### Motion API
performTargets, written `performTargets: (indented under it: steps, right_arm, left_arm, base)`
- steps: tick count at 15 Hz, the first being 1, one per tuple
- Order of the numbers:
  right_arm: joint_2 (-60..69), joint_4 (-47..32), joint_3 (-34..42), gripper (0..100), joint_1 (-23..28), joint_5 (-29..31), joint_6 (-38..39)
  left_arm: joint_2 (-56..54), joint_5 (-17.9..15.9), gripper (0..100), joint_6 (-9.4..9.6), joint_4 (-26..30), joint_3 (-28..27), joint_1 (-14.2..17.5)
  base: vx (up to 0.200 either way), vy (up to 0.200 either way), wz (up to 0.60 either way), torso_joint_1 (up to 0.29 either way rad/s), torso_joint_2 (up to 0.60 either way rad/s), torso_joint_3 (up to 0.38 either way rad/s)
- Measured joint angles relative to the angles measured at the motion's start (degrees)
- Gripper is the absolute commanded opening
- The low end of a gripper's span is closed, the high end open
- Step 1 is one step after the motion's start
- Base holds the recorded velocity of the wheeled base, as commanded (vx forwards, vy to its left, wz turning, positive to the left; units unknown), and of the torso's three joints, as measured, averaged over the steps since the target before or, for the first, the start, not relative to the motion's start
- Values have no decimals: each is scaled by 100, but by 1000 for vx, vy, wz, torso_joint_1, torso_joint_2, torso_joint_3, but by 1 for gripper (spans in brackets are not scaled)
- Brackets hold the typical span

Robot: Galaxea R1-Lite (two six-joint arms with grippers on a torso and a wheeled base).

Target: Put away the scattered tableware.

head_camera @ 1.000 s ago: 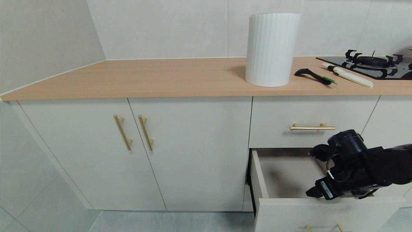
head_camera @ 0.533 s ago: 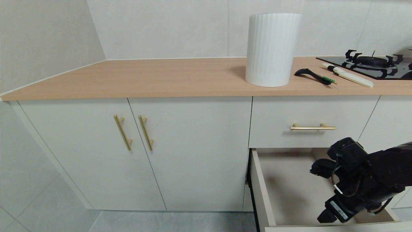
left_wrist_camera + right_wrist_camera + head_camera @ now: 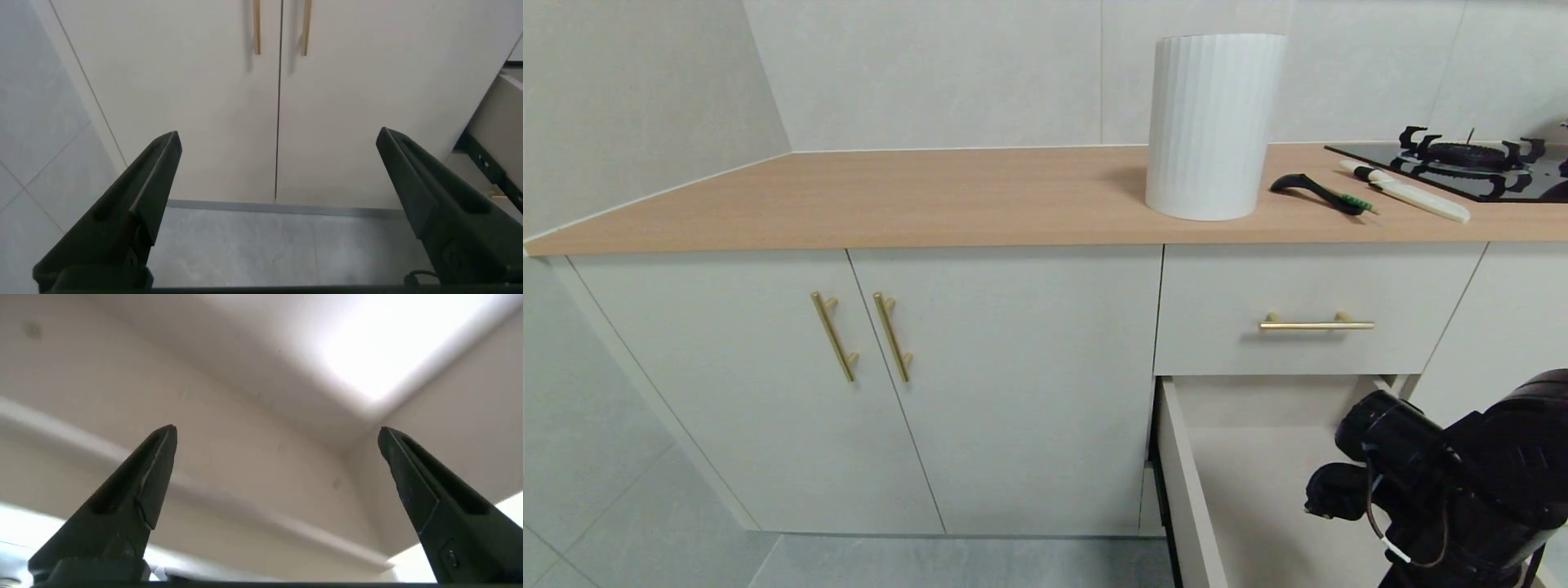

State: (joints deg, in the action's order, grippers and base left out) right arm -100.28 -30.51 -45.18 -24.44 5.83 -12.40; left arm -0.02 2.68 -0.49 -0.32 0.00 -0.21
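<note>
Head: R arm [image 3: 1462,490] at right edge over open drawer [image 3: 1180,465], its tip cut off. Black spoon [image 3: 1319,193] & white knife [image 3: 1409,196] on counter [image 3: 931,196], well apart from it.
L wrist: left hand [image 3: 276,139] wide open, empty, facing cabinet doors [image 3: 204,98].
R wrist: right hand [image 3: 274,437] wide open, empty; pale surfaces beyond, unclear.

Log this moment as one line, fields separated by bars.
drawer: open | right gripper: open, at drawer | left gripper: open, facing cabinet doors | knife, black utensil: on counter
</note>
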Motion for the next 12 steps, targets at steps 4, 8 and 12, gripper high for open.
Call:
performTargets:
  steps: [4, 8, 12]
  right_arm:
    - [144, 73, -440, 100, 308, -46, 573]
    - [747, 653, -823, 100, 758, -171, 1022]
    - [1395, 933, -857, 100, 1143, -216, 1017]
  left_arm:
    - [0, 0, 100, 2, -1, 0, 2]
    - [0, 2, 100, 2, 0, 0, 2]
    - [0, 2, 100, 2, 0, 0, 2]
  base:
    - [0, 0, 0, 0, 0, 0]
    - [0, 0, 0, 0, 0, 0]
    - [0, 0, 0, 0, 0, 0]
